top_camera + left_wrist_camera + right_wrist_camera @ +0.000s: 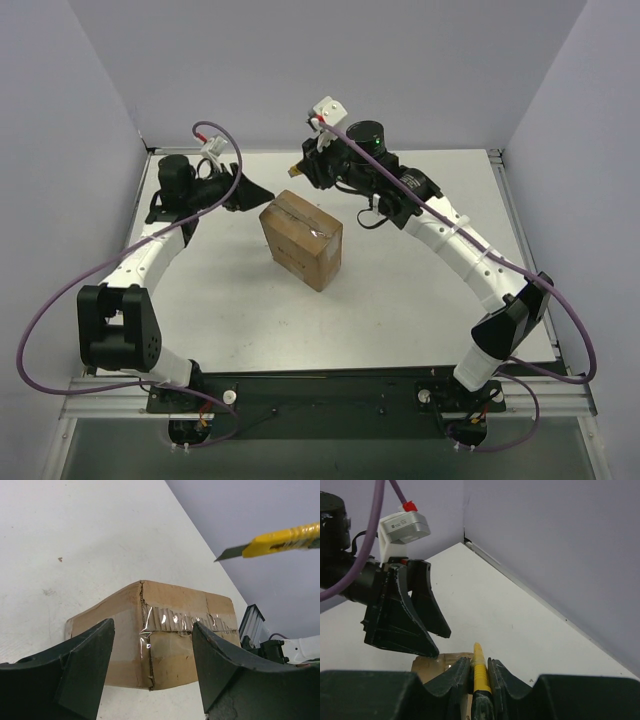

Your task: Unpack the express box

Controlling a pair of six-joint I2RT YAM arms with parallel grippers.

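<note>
**Table** [400,300]: white top with grey walls on three sides. Both arm bases are bolted at its near edge.

**Express box** [301,240]: brown cardboard carton standing on the table near the middle, a little left of centre, between the two arms' reach.
- Long axis: seen from above, it runs diagonally from far-left to near-right, so the corners rather than the faces point at the table edges.
- Flaps are closed.
- Far-left end: one upright corner edge faces the left arm.

**Left gripper** [152,625]: raised at the box's far-left end, close beside it.
- Jaws are spread wide with nothing between the pads.
- In the wrist view the box's corner edge shows in the gap.
- Whether a fingertip touches the cardboard cannot be told.

**Right gripper** [479,661]: raised over the far side of the table beyond the box.
- Jaws are pinched on the utility knife.

**Utility knife** [280,537]: slim yellow body with its dark blade extended, in the air clear of the box.

**Clear tape** [172,620]: crinkled along the seam and wrapped over the facing corner.
</note>
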